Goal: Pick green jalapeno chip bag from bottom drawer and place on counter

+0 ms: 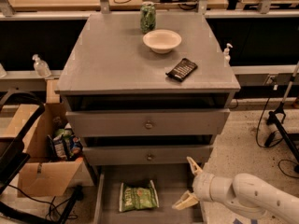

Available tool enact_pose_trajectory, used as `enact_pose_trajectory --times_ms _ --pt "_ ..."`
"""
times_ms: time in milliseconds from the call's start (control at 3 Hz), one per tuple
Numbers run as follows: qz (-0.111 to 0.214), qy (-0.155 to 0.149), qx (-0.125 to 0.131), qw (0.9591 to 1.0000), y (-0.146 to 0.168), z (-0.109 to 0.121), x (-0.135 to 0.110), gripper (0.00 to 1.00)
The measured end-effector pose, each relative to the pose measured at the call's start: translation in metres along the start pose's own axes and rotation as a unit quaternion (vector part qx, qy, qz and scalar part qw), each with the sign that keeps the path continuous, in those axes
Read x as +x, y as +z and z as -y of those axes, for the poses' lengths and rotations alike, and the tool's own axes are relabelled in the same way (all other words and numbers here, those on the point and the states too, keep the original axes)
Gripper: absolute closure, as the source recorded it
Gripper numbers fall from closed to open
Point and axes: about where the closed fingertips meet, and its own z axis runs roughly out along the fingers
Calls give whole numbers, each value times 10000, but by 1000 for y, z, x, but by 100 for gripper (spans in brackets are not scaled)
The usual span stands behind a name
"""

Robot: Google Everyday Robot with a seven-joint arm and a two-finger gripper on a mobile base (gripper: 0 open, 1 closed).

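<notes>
The green jalapeno chip bag (138, 196) lies flat on the floor of the pulled-out bottom drawer (173, 183), left of centre. My gripper (188, 183) is open and empty at the drawer's right side, a hand's width right of the bag, with one pale finger (193, 165) pointing up and the other pointing down-left. The white arm reaches in from the lower right. The grey counter (117, 59) tops the cabinet above the drawers.
On the counter stand a green patterned can (148, 17), a white bowl (162, 40) and a flat black packet (181, 69). Two upper drawer fronts with knobs (148, 124) sit above. A cardboard box (44, 157) with items stands at left; cables and a stand base lie at right.
</notes>
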Motion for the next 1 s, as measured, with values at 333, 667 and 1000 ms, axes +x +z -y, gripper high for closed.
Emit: enact_pose_trajectory --times_ms 333,667,1000 --pt "35 305 -311 9990 79 -31 52 0" --pt "35 304 -311 9990 79 -31 52 0" --pt "24 137 -473 9988 102 -17 52 0"
